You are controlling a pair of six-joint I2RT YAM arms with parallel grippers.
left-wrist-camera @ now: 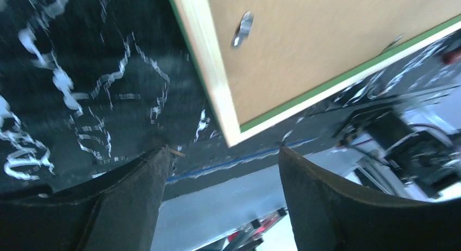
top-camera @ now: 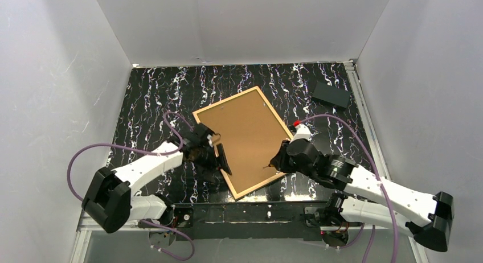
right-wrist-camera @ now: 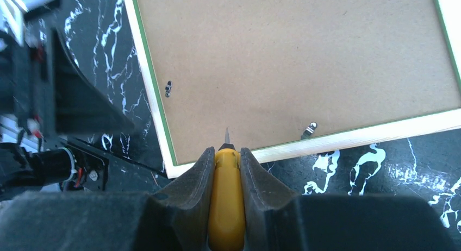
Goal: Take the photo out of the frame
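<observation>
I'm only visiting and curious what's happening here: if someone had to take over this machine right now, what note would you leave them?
Left gripper: open, empty, at a corner of the frame.
Right gripper: shut on a yellow-handled tool, tip over the backing panel near the frame's edge.
Frame: face down on the table, backing in place; the photo is hidden underneath.
Done: nothing removed yet.
Left: probably free the metal clips, lift the backing, take out the photo.
</observation>
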